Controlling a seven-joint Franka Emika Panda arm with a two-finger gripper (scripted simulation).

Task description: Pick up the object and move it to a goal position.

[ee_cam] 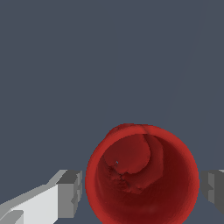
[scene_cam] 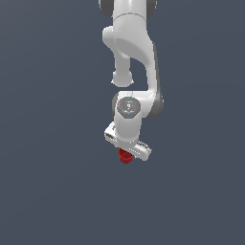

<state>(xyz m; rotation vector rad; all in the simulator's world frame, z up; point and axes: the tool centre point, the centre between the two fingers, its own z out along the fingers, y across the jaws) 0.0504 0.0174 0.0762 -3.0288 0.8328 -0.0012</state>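
Observation:
The object [ee_cam: 142, 175] is a red ribbed cup. In the wrist view I look straight down into its hollow top. My gripper [ee_cam: 141, 190] straddles it. One grey finger [ee_cam: 71, 192] stands just clear of one side of the cup's wall and the other finger [ee_cam: 214, 189] clear of the opposite side, so the gripper is still open around it. In the exterior view the object [scene_cam: 125, 156] pokes out just beneath the white hand of the gripper [scene_cam: 127, 154], and the fingers themselves are hidden there.
The white arm [scene_cam: 131, 52] reaches down from the top of the exterior view. All around is a plain dark grey surface [scene_cam: 52, 191].

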